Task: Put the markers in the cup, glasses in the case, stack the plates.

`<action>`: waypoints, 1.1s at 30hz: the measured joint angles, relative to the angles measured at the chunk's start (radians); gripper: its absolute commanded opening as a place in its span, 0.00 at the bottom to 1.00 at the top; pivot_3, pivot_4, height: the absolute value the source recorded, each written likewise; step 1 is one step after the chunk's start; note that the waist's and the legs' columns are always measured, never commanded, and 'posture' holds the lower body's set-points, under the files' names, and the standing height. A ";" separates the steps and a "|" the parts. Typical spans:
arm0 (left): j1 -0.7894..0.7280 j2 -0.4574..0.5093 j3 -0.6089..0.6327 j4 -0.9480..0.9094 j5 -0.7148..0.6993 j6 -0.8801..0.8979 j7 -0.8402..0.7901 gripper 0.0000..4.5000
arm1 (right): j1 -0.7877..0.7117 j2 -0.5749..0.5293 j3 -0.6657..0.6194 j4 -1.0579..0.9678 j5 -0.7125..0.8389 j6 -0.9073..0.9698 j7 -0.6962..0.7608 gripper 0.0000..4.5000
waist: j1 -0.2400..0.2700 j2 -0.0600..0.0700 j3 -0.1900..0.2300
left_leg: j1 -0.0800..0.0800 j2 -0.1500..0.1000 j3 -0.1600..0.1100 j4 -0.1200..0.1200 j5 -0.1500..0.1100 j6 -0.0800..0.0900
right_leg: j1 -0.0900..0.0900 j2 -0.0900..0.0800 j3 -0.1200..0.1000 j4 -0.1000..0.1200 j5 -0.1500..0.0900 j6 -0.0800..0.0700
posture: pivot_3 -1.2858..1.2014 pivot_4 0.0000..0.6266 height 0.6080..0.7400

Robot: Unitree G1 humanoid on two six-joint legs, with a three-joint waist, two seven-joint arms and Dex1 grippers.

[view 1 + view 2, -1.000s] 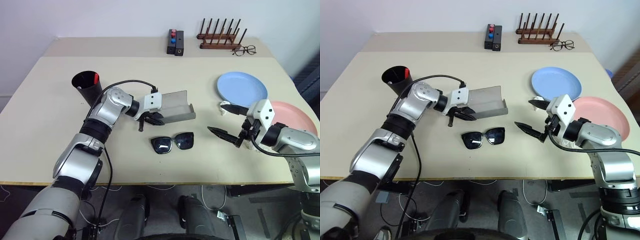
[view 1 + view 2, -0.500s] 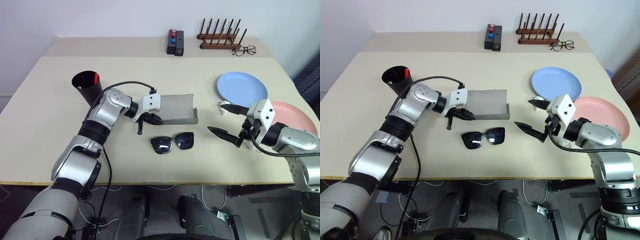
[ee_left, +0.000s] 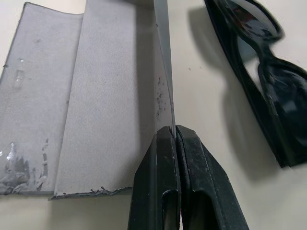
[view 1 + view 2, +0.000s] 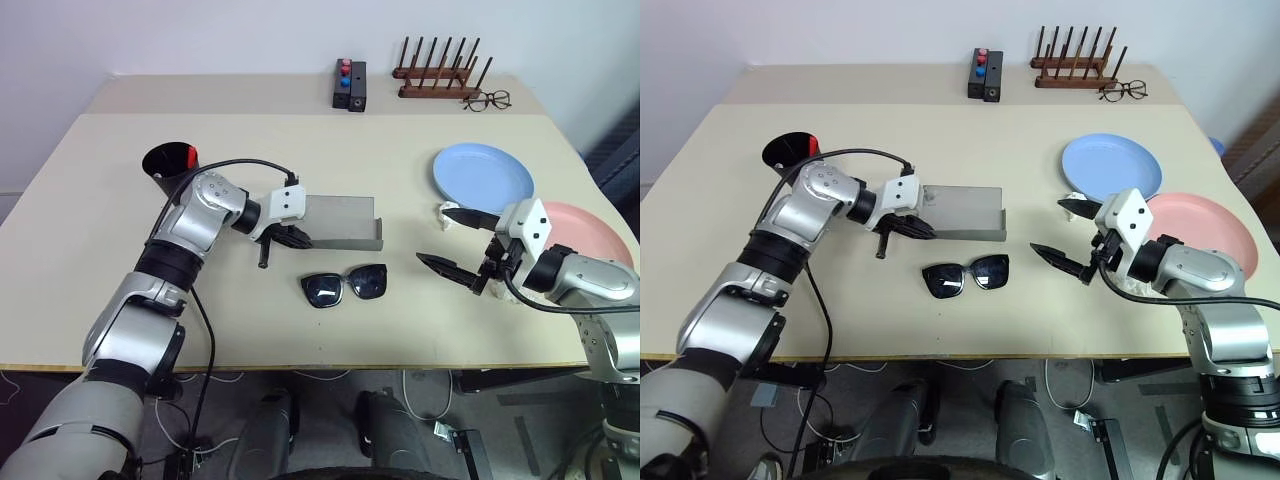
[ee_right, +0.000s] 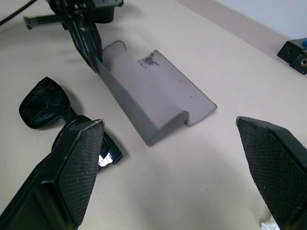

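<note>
Now left gripper [image 4: 290, 238] pinches the case [image 4: 340, 222] flap; glasses [image 4: 345, 285] lie just near of it, long axis left-right; right gripper [image 4: 462, 245], spread, sits right.

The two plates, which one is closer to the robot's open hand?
The light blue plate. It sits just behind the open right gripper, while the pink plate lies farther out to the side, past that arm's wrist.

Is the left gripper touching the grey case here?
Touching. The left wrist view shows the left gripper shut on a thin wall of the case, fingers pressed on either side.
</note>
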 measured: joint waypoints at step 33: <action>0.032 0.012 0.018 -0.037 -0.015 0.070 0.079 1.00 | 0.046 -0.012 -0.023 -0.018 0.024 0.025 -0.007 1.00 | 0.001 0.000 0.000 | 0.000 0.000 0.000 0.001 0.000 0.000 | 0.000 0.000 0.000 0.001 0.000 0.000 | 0.52 0.24 1.00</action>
